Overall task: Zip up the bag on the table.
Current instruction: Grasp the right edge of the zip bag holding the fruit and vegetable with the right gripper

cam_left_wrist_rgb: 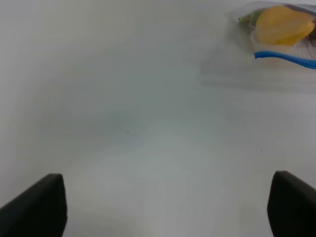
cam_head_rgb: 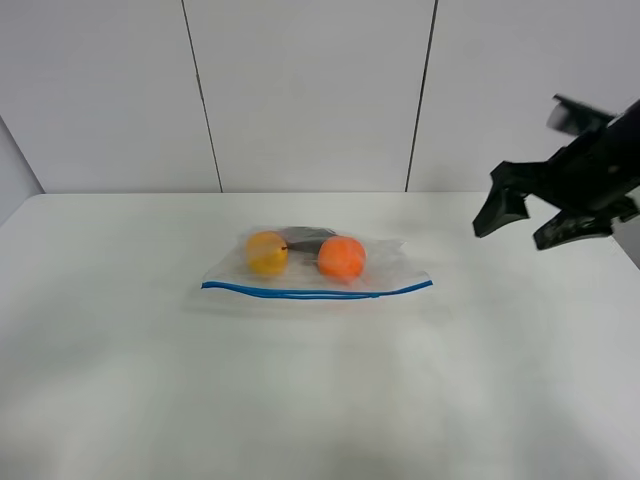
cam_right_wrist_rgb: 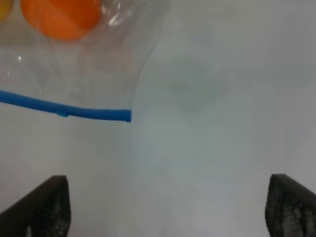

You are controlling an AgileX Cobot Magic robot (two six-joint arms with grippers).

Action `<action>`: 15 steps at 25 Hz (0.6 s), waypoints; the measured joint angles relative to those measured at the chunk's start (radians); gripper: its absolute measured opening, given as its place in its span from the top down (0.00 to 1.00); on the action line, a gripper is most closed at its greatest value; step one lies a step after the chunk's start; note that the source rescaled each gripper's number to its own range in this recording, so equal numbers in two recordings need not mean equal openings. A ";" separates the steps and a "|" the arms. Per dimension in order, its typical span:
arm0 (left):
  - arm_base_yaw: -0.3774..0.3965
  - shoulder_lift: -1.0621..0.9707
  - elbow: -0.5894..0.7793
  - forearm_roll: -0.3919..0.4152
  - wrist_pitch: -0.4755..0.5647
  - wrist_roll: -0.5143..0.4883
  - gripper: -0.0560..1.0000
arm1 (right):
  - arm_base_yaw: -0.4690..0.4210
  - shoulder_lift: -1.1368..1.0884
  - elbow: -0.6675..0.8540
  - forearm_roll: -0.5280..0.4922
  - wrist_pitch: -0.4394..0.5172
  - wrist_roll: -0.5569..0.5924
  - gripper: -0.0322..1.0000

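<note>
The clear plastic bag [cam_head_rgb: 388, 264] lies flat in the middle of the white table [cam_head_rgb: 320, 400]. Its blue zipper strip [cam_head_rgb: 315, 293] runs along the near long edge. A yellow fruit [cam_head_rgb: 267, 253] and an orange fruit [cam_head_rgb: 342, 258] show through it. My right gripper [cam_head_rgb: 522, 226] is open and empty, above the table to the right of the bag. In the right wrist view the gripper [cam_right_wrist_rgb: 165, 210] is open over bare table to the right of the strip's right end [cam_right_wrist_rgb: 118, 114]. My left gripper [cam_left_wrist_rgb: 165, 210] is open and empty over bare table, off the bag's left corner [cam_left_wrist_rgb: 284, 54]. It is out of the exterior view.
A dark, unclear shape [cam_head_rgb: 306, 236] lies in the bag behind the fruits. A white panelled wall [cam_head_rgb: 310, 90] stands behind the table's far edge. White tabletop surrounds the bag on all sides.
</note>
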 joint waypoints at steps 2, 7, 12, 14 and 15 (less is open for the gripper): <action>0.000 0.000 0.000 0.000 0.000 0.000 0.06 | 0.000 0.101 0.000 0.099 -0.002 -0.058 0.03; 0.000 0.000 0.000 0.000 0.000 0.000 0.06 | 0.000 0.278 0.000 0.341 -0.004 -0.199 0.03; 0.000 0.000 0.000 0.000 0.000 0.000 0.06 | 0.000 0.391 -0.001 0.450 -0.005 -0.259 0.07; 0.000 0.000 0.000 0.000 0.000 0.000 0.06 | 0.000 0.420 -0.001 0.470 -0.006 -0.277 0.08; 0.000 0.000 0.000 0.000 0.000 0.000 0.06 | 0.000 0.435 -0.001 0.478 -0.005 -0.284 0.10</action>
